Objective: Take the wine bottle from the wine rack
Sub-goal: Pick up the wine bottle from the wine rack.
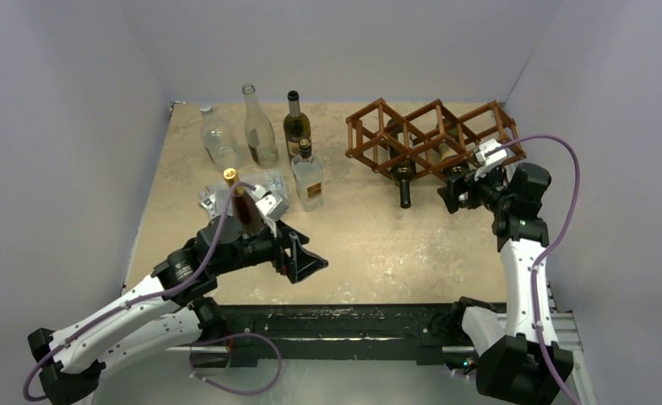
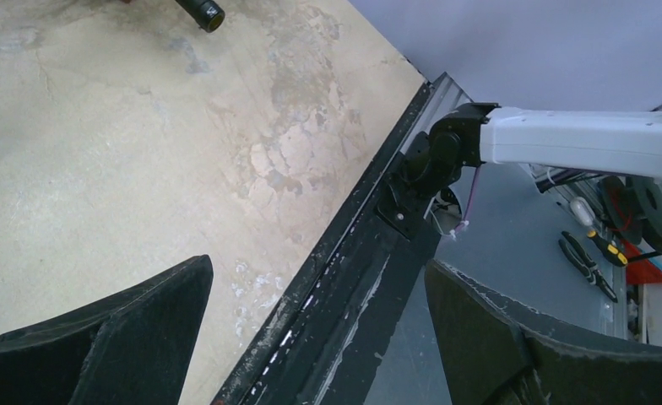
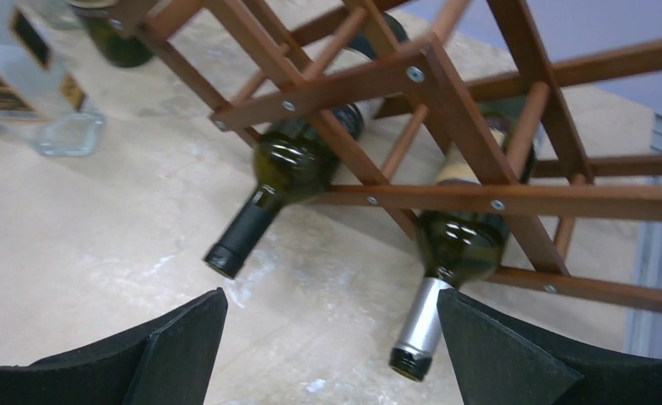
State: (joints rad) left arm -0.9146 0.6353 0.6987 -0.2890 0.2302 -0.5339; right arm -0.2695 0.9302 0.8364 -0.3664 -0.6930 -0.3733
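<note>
The reddish-brown wine rack (image 1: 433,135) (image 3: 446,93) stands at the back right of the table. Two dark green wine bottles lie in its lower cells, necks toward me: one with a black cap (image 1: 404,187) (image 3: 298,160), one with a silver neck (image 1: 456,171) (image 3: 458,245). My right gripper (image 1: 453,194) (image 3: 332,337) is open just in front of the rack. The silver neck is still below and beyond its fingers, nearer the right finger (image 3: 513,354), with no contact visible. My left gripper (image 1: 306,257) (image 2: 319,321) hangs open and empty over the table's near edge.
Several upright bottles stand at the back left: two clear (image 1: 218,135) (image 1: 258,126), a dark green one (image 1: 295,126), a square clear one (image 1: 308,177) and an amber one (image 1: 239,202) behind the left arm. A black rail (image 1: 336,325) (image 2: 344,278) runs along the near edge.
</note>
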